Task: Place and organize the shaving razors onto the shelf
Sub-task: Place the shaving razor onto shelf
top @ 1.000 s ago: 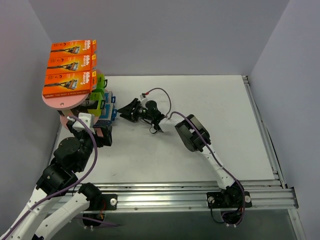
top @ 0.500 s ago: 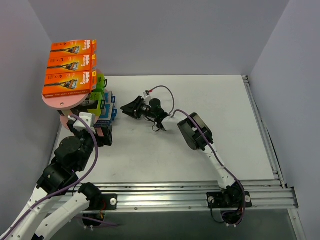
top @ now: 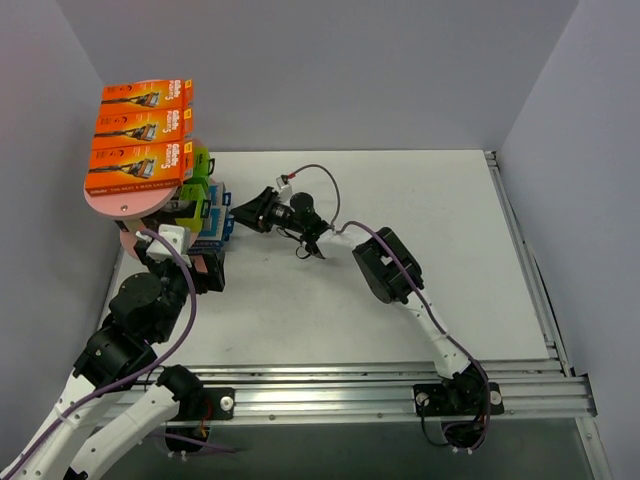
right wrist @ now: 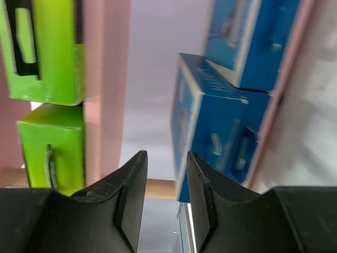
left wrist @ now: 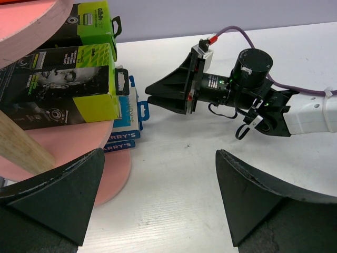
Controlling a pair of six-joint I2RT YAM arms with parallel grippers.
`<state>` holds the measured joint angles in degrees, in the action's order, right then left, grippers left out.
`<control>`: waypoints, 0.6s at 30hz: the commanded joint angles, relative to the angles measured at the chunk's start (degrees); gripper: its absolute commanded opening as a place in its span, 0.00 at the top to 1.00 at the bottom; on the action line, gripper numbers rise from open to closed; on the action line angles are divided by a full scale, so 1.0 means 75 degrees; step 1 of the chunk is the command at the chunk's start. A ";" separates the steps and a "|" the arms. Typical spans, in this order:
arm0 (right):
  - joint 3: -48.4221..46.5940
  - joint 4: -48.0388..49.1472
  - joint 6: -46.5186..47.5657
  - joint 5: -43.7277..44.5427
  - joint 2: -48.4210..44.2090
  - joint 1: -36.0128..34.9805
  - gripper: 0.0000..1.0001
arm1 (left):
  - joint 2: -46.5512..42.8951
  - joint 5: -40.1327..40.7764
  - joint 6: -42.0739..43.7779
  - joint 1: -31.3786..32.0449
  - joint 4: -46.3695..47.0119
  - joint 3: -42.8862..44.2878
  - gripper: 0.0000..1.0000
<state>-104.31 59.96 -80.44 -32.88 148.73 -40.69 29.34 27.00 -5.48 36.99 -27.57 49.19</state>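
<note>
Looks close to done, judging by the white table [top: 400,280], with no loose pack to be found on it from above. Gathers everything instead on the pink shelf [top: 120,207] at the far left corner. Counts three orange razor packs [top: 138,165] side by side on the top board and two black-and-lime packs [left wrist: 58,87] on the board below. Finds the blue packs [left wrist: 124,124] stacked on the lowest board, hang tabs jutting past the rim. Leaves, at a guess, only the squaring-up of that blue stack, which sits slightly fanned. Shows the left gripper [left wrist: 159,155] high above the table, spread wide and empty. Puts the right gripper [right wrist: 167,158] with its tips just beside the blue stack, jaws narrow, a slim gap with nothing in it. Cannot tell whether those tips touch a pack. Reads HARRY'S in white on two of the blue pack edges, and what seems to be Gillette on the upper lime pack. Cannot make out the small white print on the orange packs from above.
</note>
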 commanded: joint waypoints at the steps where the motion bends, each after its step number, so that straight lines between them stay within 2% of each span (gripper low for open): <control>1: -0.0669 0.0114 0.0132 -0.0115 -0.0003 -0.0106 0.68 | -0.0022 -0.0003 -0.0008 -0.0046 0.0290 0.0086 0.04; 18: -0.1490 -0.0343 0.0191 -0.0104 0.0455 -0.0188 0.68 | -0.0092 -0.0026 -0.0020 -0.0046 0.0278 0.0086 0.05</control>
<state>-112.57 56.12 -80.23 -32.86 152.46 -41.71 29.23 26.98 -5.48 36.99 -27.57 49.19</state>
